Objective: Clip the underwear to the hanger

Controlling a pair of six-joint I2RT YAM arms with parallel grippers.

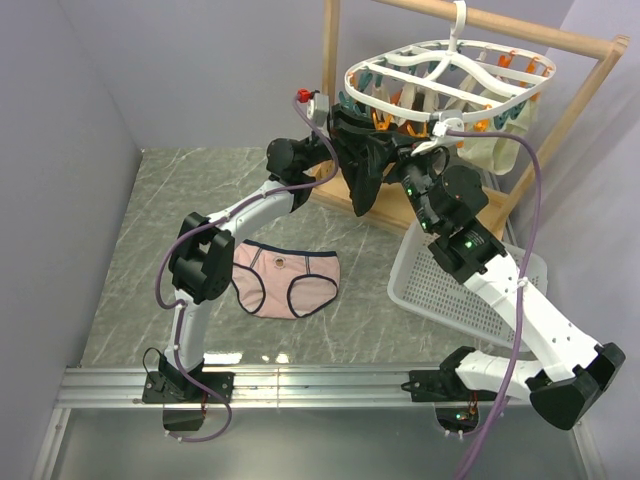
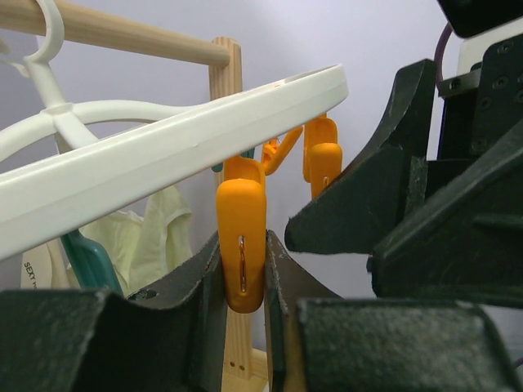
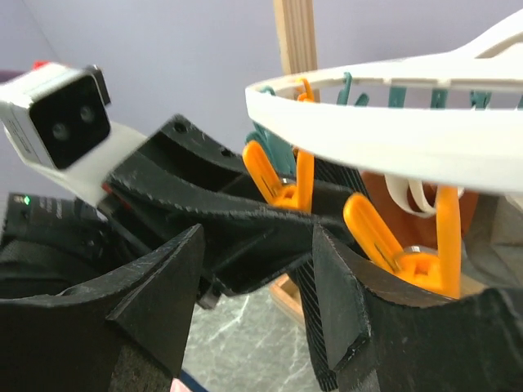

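Left gripper [image 2: 243, 263] clamps an orange peg [image 2: 241, 216], right gripper [image 3: 255, 282] gapes empty; if the hanger [image 2: 163, 155] swings, the peg could slip free

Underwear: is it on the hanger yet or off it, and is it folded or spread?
Off it. The underwear lies spread flat on the table, well apart from the hanger hanging above.

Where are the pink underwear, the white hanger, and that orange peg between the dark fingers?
pink underwear [image 1: 285, 282]: top external view, middle of the fabric.
white hanger [image 2: 163, 155]: left wrist view, on its outer rim.
orange peg [image 2: 243, 245]: left wrist view, on its lower body.
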